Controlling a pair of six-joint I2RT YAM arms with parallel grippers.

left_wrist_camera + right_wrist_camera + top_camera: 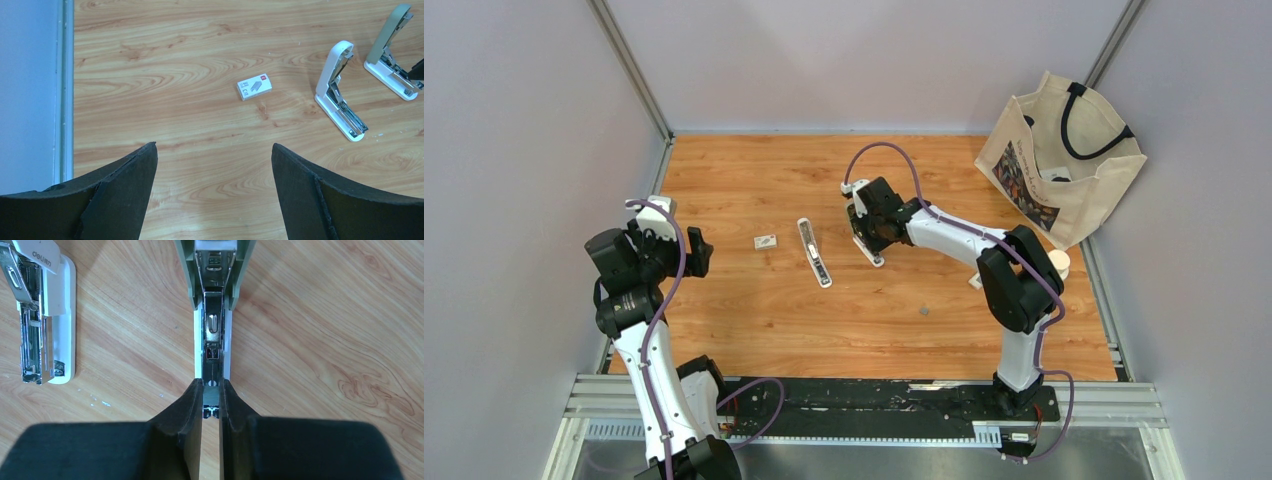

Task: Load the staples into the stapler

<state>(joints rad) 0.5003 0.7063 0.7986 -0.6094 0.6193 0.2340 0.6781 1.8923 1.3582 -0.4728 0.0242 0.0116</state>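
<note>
Left gripper [215, 150]: jaws wide apart, holding nothing, above the wooden table [165, 60].
Right gripper [211, 385]: nearly closed, pinching the staples [211, 399].
Staples: between the right fingertips, over the opened green stapler [214, 315].
White stapler [50, 315]: open, just beside it.

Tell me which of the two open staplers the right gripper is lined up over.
The grey-green stapler, its channel directly under the right gripper, which pinches the staples. The white stapler lies apart beside it.

Grey staples [211, 401] — pinched over open stapler [213, 325].
</note>
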